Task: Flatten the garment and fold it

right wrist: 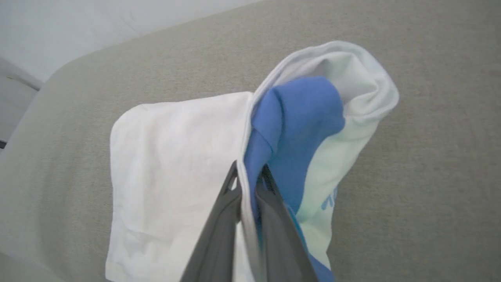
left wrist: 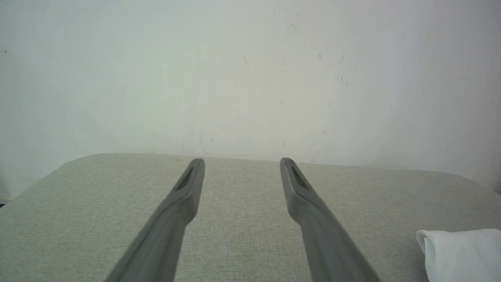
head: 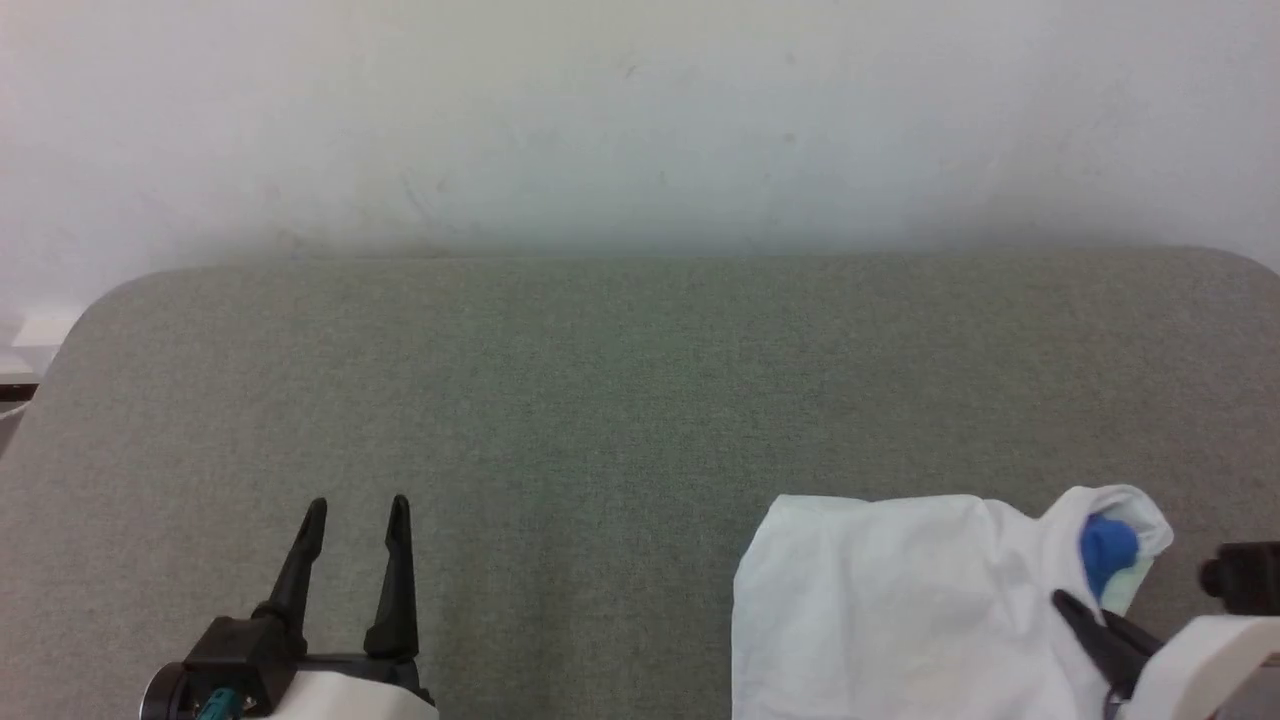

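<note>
garment: lay bunched at near right of padded surface | right gripper: pinched tight on its white-and-blue fold | left gripper: stood apart, empty | advice: needed slow lift, second corner taken before spreading

A grey-green, cloth-covered tabletop with rounded corners is sitting against a white wall, which is showing faint scuff marks. A small pale object is lying beyond the tabletop's left corner.
</note>
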`<state>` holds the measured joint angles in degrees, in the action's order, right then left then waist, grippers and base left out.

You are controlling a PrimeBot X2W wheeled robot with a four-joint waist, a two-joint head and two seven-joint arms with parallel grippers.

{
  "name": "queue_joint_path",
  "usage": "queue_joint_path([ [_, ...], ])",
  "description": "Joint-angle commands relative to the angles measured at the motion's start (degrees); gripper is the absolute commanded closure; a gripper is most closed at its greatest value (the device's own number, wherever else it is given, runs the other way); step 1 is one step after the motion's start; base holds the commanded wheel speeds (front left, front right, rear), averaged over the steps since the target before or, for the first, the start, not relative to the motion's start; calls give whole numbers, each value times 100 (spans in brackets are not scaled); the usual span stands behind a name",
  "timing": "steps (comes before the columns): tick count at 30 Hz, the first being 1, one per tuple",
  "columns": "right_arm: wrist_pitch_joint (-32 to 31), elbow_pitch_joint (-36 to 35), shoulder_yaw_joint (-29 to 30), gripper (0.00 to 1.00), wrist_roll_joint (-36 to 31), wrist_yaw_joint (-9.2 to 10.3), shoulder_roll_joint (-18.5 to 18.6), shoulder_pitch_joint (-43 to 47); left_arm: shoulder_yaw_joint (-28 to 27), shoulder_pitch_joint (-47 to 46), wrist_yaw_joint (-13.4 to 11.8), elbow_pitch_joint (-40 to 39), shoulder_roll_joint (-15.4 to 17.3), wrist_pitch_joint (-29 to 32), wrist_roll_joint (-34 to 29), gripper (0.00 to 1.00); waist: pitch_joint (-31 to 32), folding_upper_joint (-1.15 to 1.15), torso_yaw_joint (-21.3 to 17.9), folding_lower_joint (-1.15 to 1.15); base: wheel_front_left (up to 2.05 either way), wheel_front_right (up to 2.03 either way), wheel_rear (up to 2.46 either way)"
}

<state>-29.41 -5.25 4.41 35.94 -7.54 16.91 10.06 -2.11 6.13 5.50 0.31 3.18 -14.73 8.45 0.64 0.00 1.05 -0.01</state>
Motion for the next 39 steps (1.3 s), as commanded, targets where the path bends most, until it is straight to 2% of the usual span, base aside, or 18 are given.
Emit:
queue_joint_path([
  [1,-53,-104,-88,100,50,5,-56,32,-18,105,24,-7,-20,-27,-22,0,29,0,48,1,0,0,0],
  [7,-271,-336,-679,100,-31,5,-279,-208,-31,107,31,-28,-25,-27,3,0,2,0,212,1,0,0,0],
  [15,-341,-66,-1609,100,-325,5,-603,-744,-12,24,30,-25,-29,-27,26,0,-137,0,503,1,0,0,0],
  [25,-206,1088,-2493,100,-663,5,-693,-1322,76,-124,3,25,-30,-27,65,0,-380,0,792,1,0,0,0],
  [36,484,2384,-2967,100,-563,5,-701,-2010,270,-301,-67,146,-30,-27,136,0,-601,0,851,1,0,0,0],
  [37,536,2452,-3036,53,-543,5,-689,-2053,276,-308,-73,157,-30,-27,137,0,-587,0,837,1,0,0,0],
  [38,609,2495,-3106,0,-511,5,-674,-2089,279,-311,-76,169,-30,-27,136,0,-565,0,818,1,0,0,0],
  [39,697,2513,-3176,0,-478,5,-656,-2124,277,-310,-77,183,-30,-27,131,0,-535,0,796,1,0,0,0],
])
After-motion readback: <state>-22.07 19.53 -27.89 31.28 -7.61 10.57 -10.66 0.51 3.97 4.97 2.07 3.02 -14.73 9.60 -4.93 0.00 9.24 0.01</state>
